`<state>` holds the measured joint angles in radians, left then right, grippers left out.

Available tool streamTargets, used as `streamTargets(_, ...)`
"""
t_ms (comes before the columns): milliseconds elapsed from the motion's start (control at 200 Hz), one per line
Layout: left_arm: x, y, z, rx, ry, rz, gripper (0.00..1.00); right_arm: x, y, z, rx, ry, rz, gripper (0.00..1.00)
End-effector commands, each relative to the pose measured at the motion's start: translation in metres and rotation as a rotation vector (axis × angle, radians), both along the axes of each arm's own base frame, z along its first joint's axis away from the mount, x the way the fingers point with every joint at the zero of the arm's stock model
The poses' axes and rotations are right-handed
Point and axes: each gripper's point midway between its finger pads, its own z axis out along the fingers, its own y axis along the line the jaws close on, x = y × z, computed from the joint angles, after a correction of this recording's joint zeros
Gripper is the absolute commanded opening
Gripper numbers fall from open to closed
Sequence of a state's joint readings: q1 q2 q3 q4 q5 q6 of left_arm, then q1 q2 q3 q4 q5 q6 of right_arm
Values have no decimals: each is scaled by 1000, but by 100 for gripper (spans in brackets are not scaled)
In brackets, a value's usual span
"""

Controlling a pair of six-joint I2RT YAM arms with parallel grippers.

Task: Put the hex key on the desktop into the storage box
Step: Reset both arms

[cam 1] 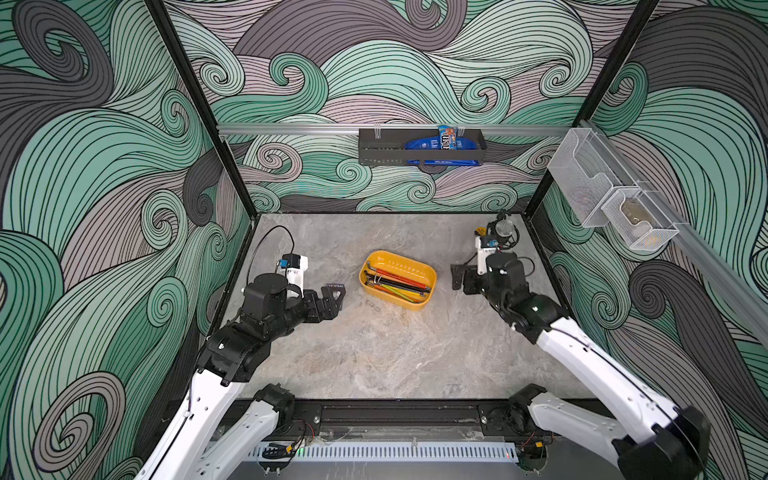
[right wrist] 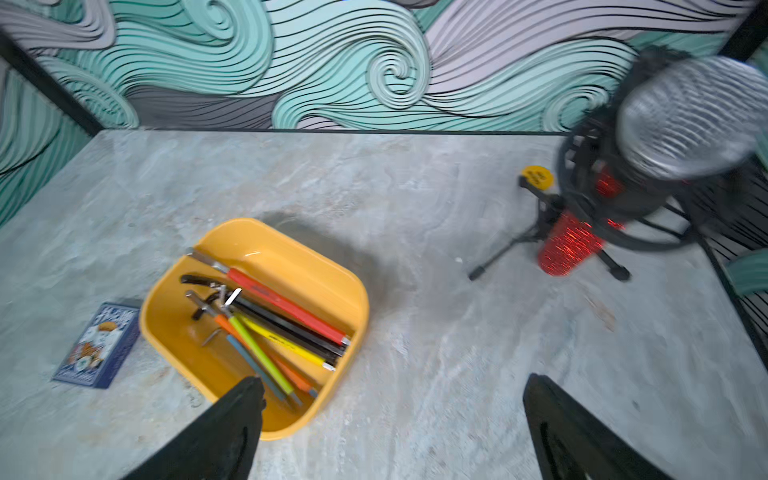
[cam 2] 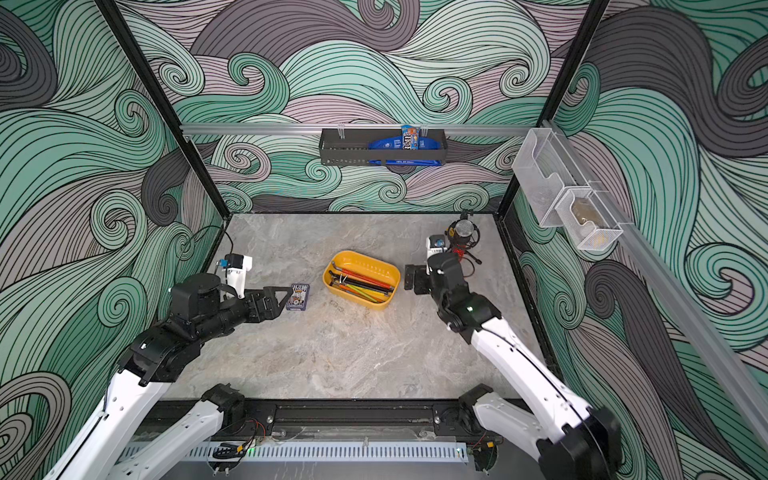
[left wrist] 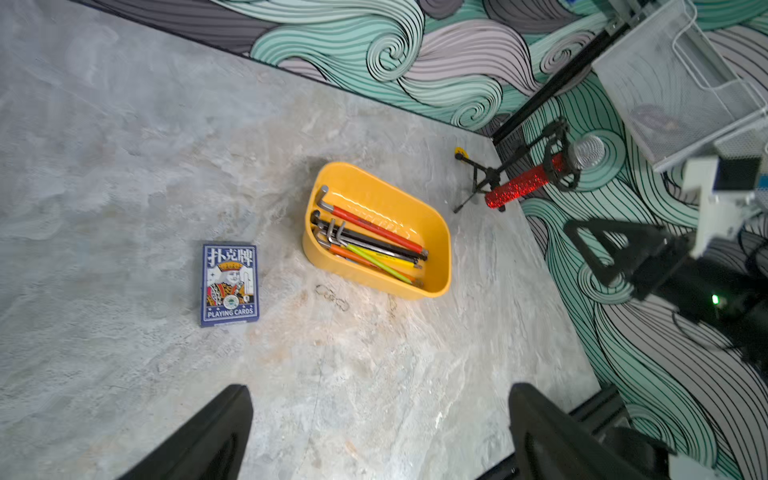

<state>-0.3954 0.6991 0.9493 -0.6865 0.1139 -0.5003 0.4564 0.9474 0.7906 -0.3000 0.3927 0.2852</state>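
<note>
The yellow storage box [cam 1: 405, 262] [cam 2: 370, 262] [left wrist: 374, 193] [right wrist: 291, 266] stands mid-desktop [cam 1: 374, 353]. Several hex keys [cam 1: 397, 282] [left wrist: 374, 241] [right wrist: 286, 311] with red, black, yellow, green and orange sleeves lie inside it; every hex key I see is in the box. My left gripper [cam 1: 333, 296] [cam 2: 286, 297] [left wrist: 380, 388] hovers left of the box, open and empty. To the right of the box my right gripper [cam 1: 457, 276] [cam 2: 409, 278] [right wrist: 395, 380] is open and empty too, one finger over the box's near corner in the right wrist view.
A blue deck of playing cards [cam 2: 300, 296] [left wrist: 230, 284] [right wrist: 99, 345] lies left of the box, by my left gripper. Small metal rings [left wrist: 332, 296] lie near the box. A microphone on a tripod [cam 1: 505, 228] [left wrist: 540, 178] stands back right. A black rack [cam 1: 419, 145] and mesh baskets [cam 1: 602, 191] hang on the walls.
</note>
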Motion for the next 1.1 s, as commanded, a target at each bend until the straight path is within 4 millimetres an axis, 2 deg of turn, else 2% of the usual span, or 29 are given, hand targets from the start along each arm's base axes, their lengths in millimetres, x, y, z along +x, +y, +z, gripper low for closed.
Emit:
streamTargets(0, 22, 33, 9, 33, -42, 238, 99, -2, -47, 8, 42, -171, -214, 100)
streamTargets(80, 34, 56, -2, 94, -21, 388, 98, -6, -70, -5, 35, -197, -276, 100)
streamTargets(140, 43, 64, -5, 125, -62, 434, 99, -4, -83, -19, 10, -203, -298, 100)
streamTargets(290, 62, 68, -11, 169, -220, 458, 99, 5, -99, -47, -81, -300, -286, 100)
streamTargets(360, 72, 67, -26, 220, -236, 457, 99, 3, -107, -59, -120, -354, -300, 100)
streamTargets(440, 85, 64, -42, 272, -249, 444, 98, -1, -119, -63, -132, -423, -330, 100)
streamTargets(545, 101, 66, -54, 329, -243, 465, 99, 2, -135, -74, -146, -408, -364, 100)
streamTargets(675, 117, 61, -68, 401, -278, 439, 99, 11, -134, -61, -107, -509, -323, 100)
streamTargets(785, 124, 63, -66, 414, -358, 449, 99, 22, -130, -57, -100, -544, -301, 100)
streamTargets(920, 126, 73, -69, 435, -443, 479, 98, 26, -135, -69, -98, -558, -314, 100)
streamTargets(981, 127, 80, -79, 417, -442, 500, 98, 22, -137, -68, -104, -605, -320, 100)
streamTargets(1051, 123, 84, -94, 402, -446, 515, 99, 26, -136, -79, -100, -527, -314, 100)
streamTargets(1096, 120, 86, -100, 417, -458, 515, 98, 30, -137, -77, -101, -535, -323, 100)
